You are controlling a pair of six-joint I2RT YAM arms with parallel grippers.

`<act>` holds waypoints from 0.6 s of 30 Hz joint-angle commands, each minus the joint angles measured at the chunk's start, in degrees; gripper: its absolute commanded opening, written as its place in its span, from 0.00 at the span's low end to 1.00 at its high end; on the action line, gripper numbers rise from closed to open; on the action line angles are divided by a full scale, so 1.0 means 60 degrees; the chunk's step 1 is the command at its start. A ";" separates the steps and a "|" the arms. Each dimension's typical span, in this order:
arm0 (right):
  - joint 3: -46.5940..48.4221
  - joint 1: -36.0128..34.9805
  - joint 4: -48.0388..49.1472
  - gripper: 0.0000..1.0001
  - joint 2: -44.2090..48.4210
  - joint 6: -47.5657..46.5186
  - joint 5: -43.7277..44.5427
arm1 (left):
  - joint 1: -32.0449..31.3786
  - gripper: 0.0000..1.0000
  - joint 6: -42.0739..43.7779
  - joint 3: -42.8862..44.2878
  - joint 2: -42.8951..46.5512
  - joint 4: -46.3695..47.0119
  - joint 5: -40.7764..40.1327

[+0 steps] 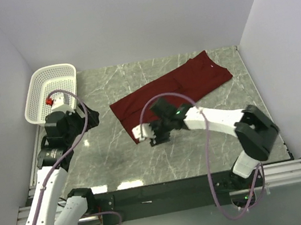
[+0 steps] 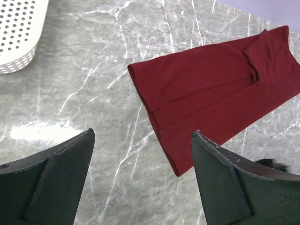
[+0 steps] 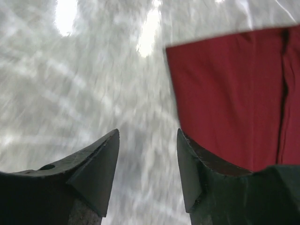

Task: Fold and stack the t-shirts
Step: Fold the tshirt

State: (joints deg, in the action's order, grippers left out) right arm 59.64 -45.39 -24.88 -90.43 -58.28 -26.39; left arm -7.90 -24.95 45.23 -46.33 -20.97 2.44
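Top external view: maroon t-shirt (image 1: pixel 172 88) folded lengthwise on marble table (image 1: pixel 124 163); left gripper (image 2: pixel 142 133) wide, right gripper (image 3: pixel 148 132) parted, both empty.

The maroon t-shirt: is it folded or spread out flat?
Folded lengthwise: the t-shirt lies as a long narrow strip with a layered edge along it.

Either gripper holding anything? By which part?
Nothing is held. The left gripper is open above the grey marble table; the right gripper is open at the edge of the dark red cloth t-shirt, gripping nothing.
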 commanded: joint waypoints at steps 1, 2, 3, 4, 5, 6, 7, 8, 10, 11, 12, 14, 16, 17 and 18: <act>0.0708 -0.0739 0.1246 0.59 -0.0863 0.0309 0.1848 | 0.0057 0.89 -0.0119 0.0283 0.0411 -0.0386 -0.0333; 0.0826 -0.1017 0.1319 0.58 -0.1271 0.0324 0.1995 | 0.0057 0.89 -0.0134 0.0341 0.0498 -0.0445 -0.0362; 0.1016 -0.1179 0.1465 0.58 -0.1449 0.0367 0.2272 | 0.0057 0.90 -0.0148 0.0415 0.0644 -0.0532 -0.0391; 0.1105 -0.1297 0.1510 0.57 -0.1582 0.0382 0.2376 | 0.0057 0.89 -0.0148 0.0444 0.0718 -0.0577 -0.0377; 0.1192 -0.1501 0.1554 0.56 -0.1873 0.0383 0.2450 | 0.0057 0.89 -0.0119 0.0488 0.0763 -0.0620 -0.0377; 0.1353 -0.1576 0.1613 0.56 -0.1992 0.0397 0.2610 | 0.0072 0.90 -0.0119 0.0576 0.0893 -0.0664 -0.0377; 0.1456 -0.1605 0.1642 0.55 -0.2095 0.0426 0.2684 | 0.0072 0.90 -0.0090 0.0620 0.0924 -0.0752 -0.0377; 0.1530 -0.1635 0.1657 0.55 -0.2284 0.0470 0.2757 | 0.0072 0.91 -0.0061 0.0649 0.0982 -0.0767 -0.0638; 0.1822 -0.1635 0.1599 0.54 -0.2563 0.0558 0.2787 | 0.0072 0.91 -0.0031 0.0708 0.1085 -0.0869 -0.0684; 0.1896 -0.1649 0.1555 0.54 -0.2623 0.0500 0.2816 | 0.0072 0.91 -0.0031 0.0723 0.1143 -0.0884 -0.0684; 0.1896 -0.1650 0.1526 0.53 -0.2667 0.0456 0.2817 | 0.0057 0.91 -0.0002 0.0723 0.1173 -0.0899 -0.0670; 0.1911 -0.1649 0.1540 0.53 -0.2798 0.0397 0.2714 | 0.0057 0.91 -0.0002 0.0708 0.1217 -0.0899 -0.0670; 0.1955 -0.1664 0.1482 0.53 -0.3003 0.0382 0.2656 | 0.0072 0.91 -0.0002 0.0679 0.1261 -0.0899 -0.0699; 0.2013 -0.1650 0.1467 0.53 -0.3076 0.0383 0.2641 | 0.0072 0.91 -0.0016 0.0679 0.1305 -0.0914 -0.0728; 0.2043 -0.1650 0.1380 0.52 -0.3135 0.0383 0.2612 | 0.0072 0.92 0.0012 0.0679 0.1319 -0.0928 -0.0728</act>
State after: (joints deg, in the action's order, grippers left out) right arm 69.76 -55.24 -17.10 -107.35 -56.01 -10.98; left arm -7.70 -25.17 47.29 -39.29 -26.28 -0.89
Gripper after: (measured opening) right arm 0.527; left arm 0.913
